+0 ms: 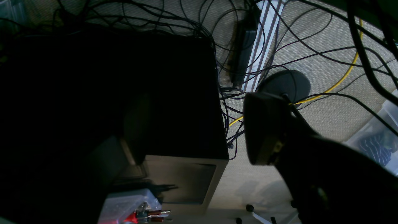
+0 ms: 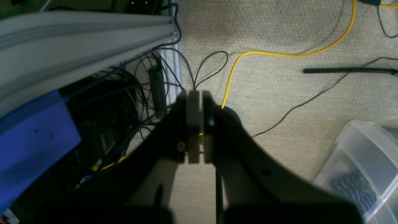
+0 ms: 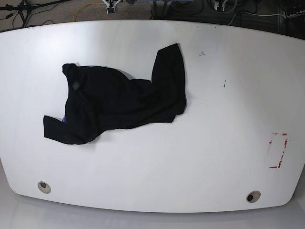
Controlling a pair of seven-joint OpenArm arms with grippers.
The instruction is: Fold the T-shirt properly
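Black cloth, the T-shirt (image 3: 116,102), lies crumpled on the white table (image 3: 205,143), left of its middle in the base view, with a purple bit showing at its lower left edge. A red-outlined mark (image 3: 278,150) sits near the table's right edge, well apart from the shirt. Neither of my arms shows over the table. Both wrist cameras look down at woven floor strewn with dark cables and a yellow cable (image 2: 264,56), with a clear plastic bin (image 2: 363,168) at the right. My right gripper (image 2: 196,124) has its pads pressed together, holding nothing. My left gripper (image 1: 202,130) shows 1 finger (image 1: 264,127) against the floor; the other is lost in shadow, so I cannot tell its opening
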